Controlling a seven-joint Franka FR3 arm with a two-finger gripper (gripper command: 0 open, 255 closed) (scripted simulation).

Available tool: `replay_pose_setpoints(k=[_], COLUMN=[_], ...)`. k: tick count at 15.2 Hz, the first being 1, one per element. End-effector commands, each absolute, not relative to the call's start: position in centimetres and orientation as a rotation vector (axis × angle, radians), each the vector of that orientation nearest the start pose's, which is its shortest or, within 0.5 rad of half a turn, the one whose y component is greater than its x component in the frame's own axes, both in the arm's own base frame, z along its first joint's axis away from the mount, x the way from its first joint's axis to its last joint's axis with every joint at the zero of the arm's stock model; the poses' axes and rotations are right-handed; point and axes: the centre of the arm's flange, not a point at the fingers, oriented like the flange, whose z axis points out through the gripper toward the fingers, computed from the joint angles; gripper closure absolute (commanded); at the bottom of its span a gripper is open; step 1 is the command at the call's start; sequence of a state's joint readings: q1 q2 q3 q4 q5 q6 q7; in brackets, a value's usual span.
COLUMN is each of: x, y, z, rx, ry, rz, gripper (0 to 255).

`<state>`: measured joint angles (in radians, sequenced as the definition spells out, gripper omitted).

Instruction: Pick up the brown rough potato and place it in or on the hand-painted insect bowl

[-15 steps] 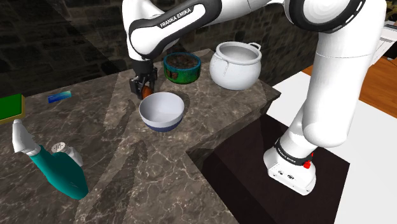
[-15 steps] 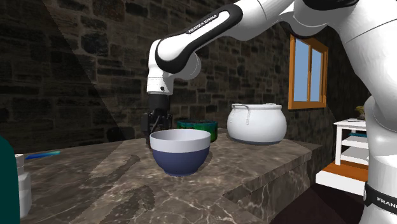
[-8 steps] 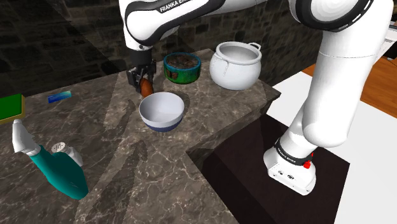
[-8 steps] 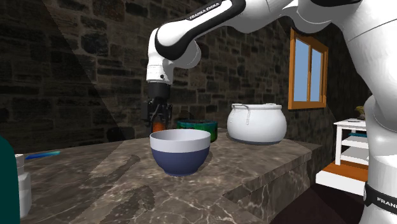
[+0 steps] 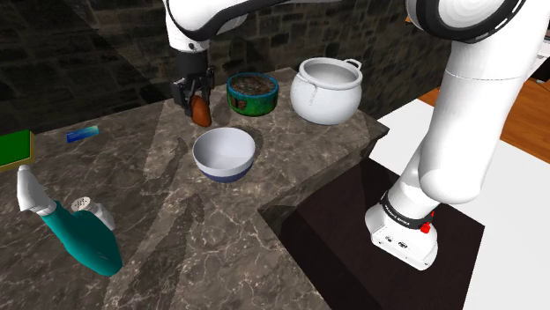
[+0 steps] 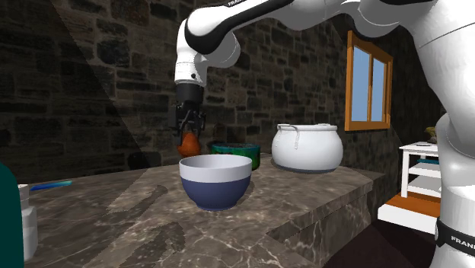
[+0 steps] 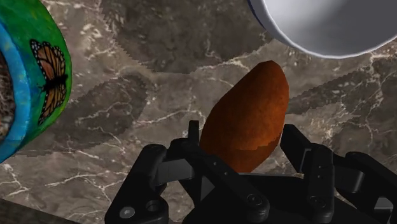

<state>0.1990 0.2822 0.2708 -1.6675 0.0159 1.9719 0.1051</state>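
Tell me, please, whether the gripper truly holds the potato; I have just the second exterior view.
Observer: Yes; in the wrist view the gripper clasps the brown potato on both sides.
Operator: Is it above the insect bowl?
Observer: No; the shoulder view shows it over bare counter, to that view's left of the painted bowl.
Operator: How do I recognise that bowl?
Observer: The wrist view shows an orange butterfly on its green-and-blue wall.
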Motion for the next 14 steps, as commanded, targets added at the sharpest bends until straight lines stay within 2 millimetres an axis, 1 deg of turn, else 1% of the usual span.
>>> replay_pose_setpoints(k=[1, 14], x=[58.0, 58.0], y=[27.8, 27.8], z=[46.0, 52.9], rx=[-3.001, -3.001], ry=[-0.526, -0.526], rz=[-0.008, -0.008], gripper=[255, 255])
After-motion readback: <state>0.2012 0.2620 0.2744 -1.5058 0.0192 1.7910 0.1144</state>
